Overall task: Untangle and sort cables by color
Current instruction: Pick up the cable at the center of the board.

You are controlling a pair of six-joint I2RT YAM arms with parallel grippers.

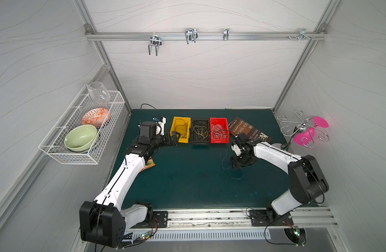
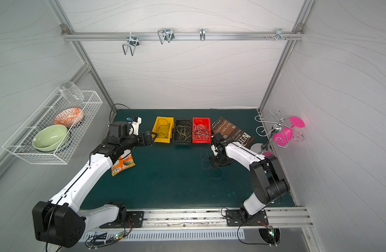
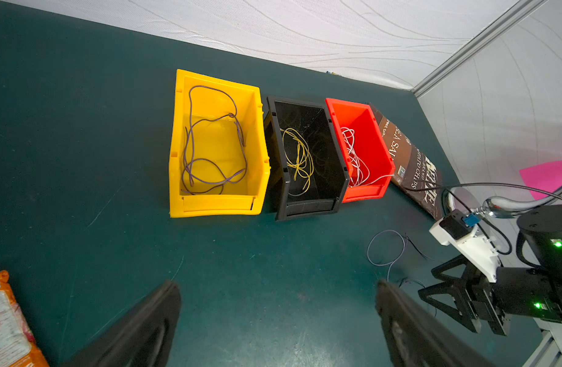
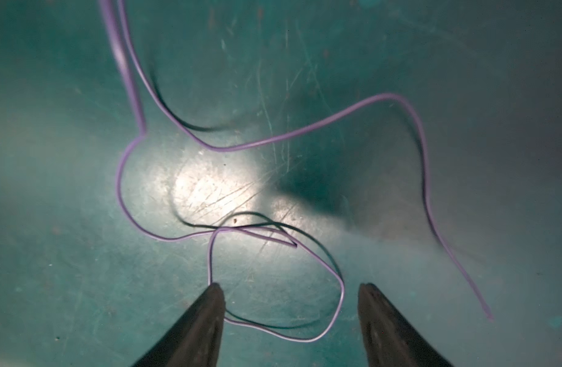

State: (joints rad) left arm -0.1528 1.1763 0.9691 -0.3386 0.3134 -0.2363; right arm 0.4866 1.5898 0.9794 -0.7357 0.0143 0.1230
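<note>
Three bins stand in a row at the back of the green mat. The yellow bin [image 1: 173,127] holds purple-dark cables [image 3: 193,139], the black bin [image 1: 200,143] yellow cables [image 3: 300,155], and the red bin [image 1: 218,141] white cables [image 3: 352,159]. One loose purple cable [image 4: 305,128] lies curled on the mat [image 1: 235,177] in front of the red bin. My right gripper [image 4: 290,284] points down over it, jaws apart, with a loop of the cable on the mat between the fingers. My left gripper [image 3: 277,282] is wide open and empty, just in front of the yellow bin [image 1: 176,136].
A brown chips bag [image 1: 248,128] lies right of the red bin. An orange snack packet [image 2: 123,163] sits beside the left arm. A wire basket with bowls [image 1: 82,131] hangs on the left wall. A chrome rack with a pink glass [image 1: 307,131] stands at the right.
</note>
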